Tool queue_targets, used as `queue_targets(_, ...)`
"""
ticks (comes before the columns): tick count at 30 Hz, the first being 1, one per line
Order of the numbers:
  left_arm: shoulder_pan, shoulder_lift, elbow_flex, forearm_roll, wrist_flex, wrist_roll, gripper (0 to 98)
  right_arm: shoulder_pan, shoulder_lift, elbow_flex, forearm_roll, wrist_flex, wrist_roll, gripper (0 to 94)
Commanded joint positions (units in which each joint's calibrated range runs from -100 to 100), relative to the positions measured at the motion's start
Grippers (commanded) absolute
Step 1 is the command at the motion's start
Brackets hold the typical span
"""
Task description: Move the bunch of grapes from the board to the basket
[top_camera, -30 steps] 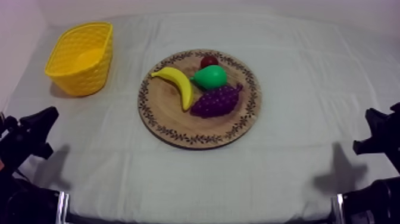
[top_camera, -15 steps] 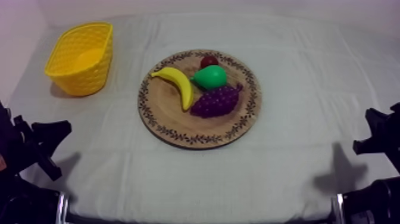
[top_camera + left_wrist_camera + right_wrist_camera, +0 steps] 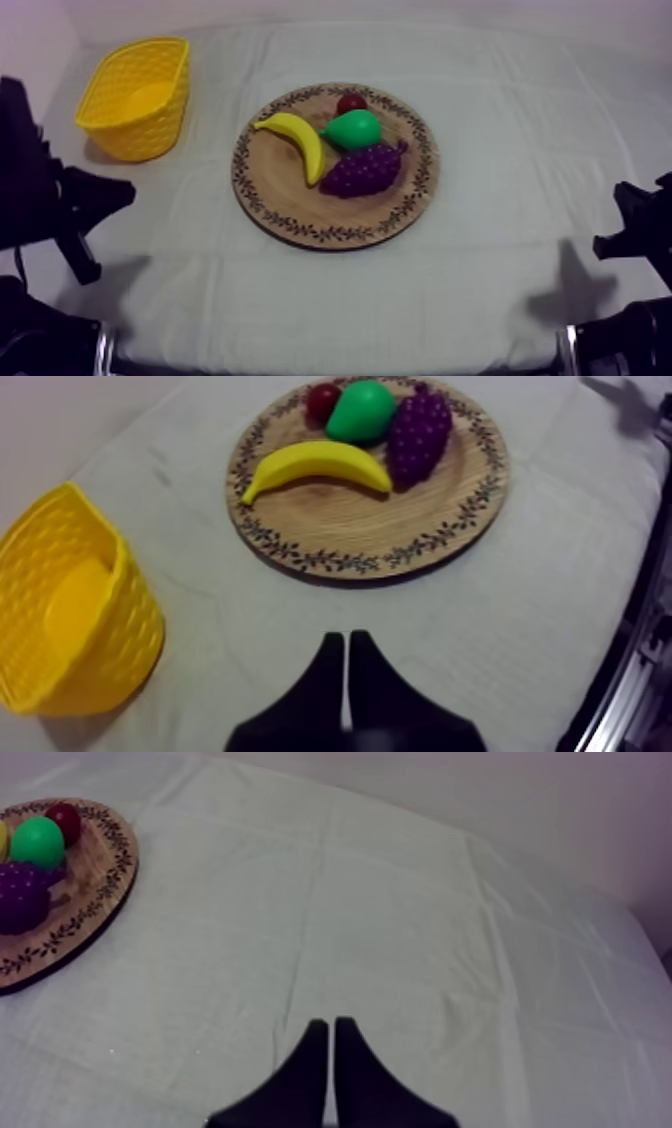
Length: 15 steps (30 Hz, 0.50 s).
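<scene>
The purple bunch of grapes [image 3: 362, 170] lies on the round wooden board [image 3: 290, 195], against the green pear [image 3: 352, 129]. The yellow basket [image 3: 130, 95] stands at the far left. My left gripper [image 3: 118, 192] is raised over the cloth at the left, below the basket and well left of the board. In the left wrist view its fingers lie together as a narrow wedge [image 3: 346, 640], shut on nothing, with the grapes [image 3: 418, 431] far ahead and the basket [image 3: 70, 626] beside it. My right gripper [image 3: 630, 215] rests low at the right, its fingers shut [image 3: 330, 1024] over bare cloth.
A banana [image 3: 295, 140] lies left of the grapes on the board and a small red fruit [image 3: 351, 102] sits behind the pear. The board's rim [image 3: 95, 882] lies well off from my right gripper. Open cloth runs between the basket and the board.
My left arm has risen and swung inward from its low resting place, its gripper now higher and farther right over the cloth. The right arm and the fruit have not moved.
</scene>
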Motion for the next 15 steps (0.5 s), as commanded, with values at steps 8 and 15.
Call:
queue_targets(8, 5.41, 23.34, -28.71, -2.86, 16.91, 0.23, 0.0, 0.01, 0.00, -0.04, -0.02, 0.00, 0.01, 0.3)
queue_targets(15, 9.06, 35.44, -41.63, -5.95, 22.64, 0.04, 0.0, 0.01, 0.00, -0.04, -0.02, 0.00, 0.01, 0.3)
